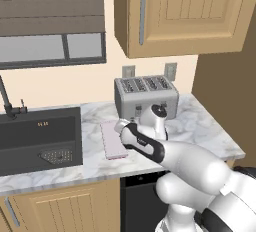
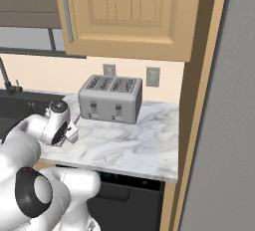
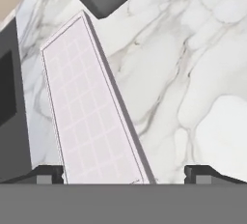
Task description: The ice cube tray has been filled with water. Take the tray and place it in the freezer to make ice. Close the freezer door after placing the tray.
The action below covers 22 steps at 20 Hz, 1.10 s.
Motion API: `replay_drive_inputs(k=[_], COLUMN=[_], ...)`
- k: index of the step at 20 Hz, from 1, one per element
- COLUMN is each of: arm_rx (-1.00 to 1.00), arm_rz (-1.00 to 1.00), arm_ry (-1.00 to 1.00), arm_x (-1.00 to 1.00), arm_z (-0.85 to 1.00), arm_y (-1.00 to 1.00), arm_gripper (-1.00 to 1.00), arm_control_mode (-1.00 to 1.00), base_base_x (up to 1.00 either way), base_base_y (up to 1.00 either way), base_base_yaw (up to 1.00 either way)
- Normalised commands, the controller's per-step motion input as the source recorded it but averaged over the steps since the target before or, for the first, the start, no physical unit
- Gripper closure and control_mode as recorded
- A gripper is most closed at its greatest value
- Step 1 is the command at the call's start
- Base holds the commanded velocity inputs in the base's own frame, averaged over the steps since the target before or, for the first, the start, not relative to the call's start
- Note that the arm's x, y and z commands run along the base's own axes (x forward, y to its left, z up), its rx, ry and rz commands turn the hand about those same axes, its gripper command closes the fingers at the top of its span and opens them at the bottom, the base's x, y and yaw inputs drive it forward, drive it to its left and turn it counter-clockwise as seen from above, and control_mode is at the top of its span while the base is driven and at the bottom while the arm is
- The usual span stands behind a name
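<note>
End effector point(image 3: 124, 174) above the worktop point(image 3: 193, 73), fingers spread wide, holding nothing; one tip either side of the near end of the ice cube tray point(image 3: 87, 112). Tray lies flat on the marble between the dark sink point(image 1: 40, 138) and the silver toaster point(image 1: 146, 96), just in front of the toaster.

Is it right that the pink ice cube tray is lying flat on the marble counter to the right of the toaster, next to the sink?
Not quite. The ice cube tray does lie flat on the marble counter next to the sink, but it is in front of the toaster and to its left, between toaster and sink. The left base view shows this.
</note>
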Motion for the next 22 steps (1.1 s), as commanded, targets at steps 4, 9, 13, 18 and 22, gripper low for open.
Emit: replay_drive_inputs(k=[4, 9, 13, 18, 22], arm_rx=[0.00, 0.00, 0.00, 0.01, 0.01], arm_rz=[0.00, -0.04, -0.09, -0.10, -0.12], arm_ry=[-0.10, -0.01, 0.00, 0.03, 0.07], arm_x=[-0.01, -0.04, -0.05, -0.04, -0.03], arm_z=[-0.26, -0.10, -0.01, -0.06, -0.16], arm_y=[0.01, 0.08, 0.13, 0.10, 0.08], arm_gripper=[-1.00, -1.00, -1.00, -1.00, -1.00], arm_control_mode=[-1.00, -1.00, -1.00, -1.00, -1.00], base_base_x=[0.00, 0.00, 0.00, 0.00, 0.00], base_base_y=[0.00, 0.00, 0.00, 0.00, 0.00], base_base_yaw=[0.00, 0.00, 0.00, 0.00, 0.00])
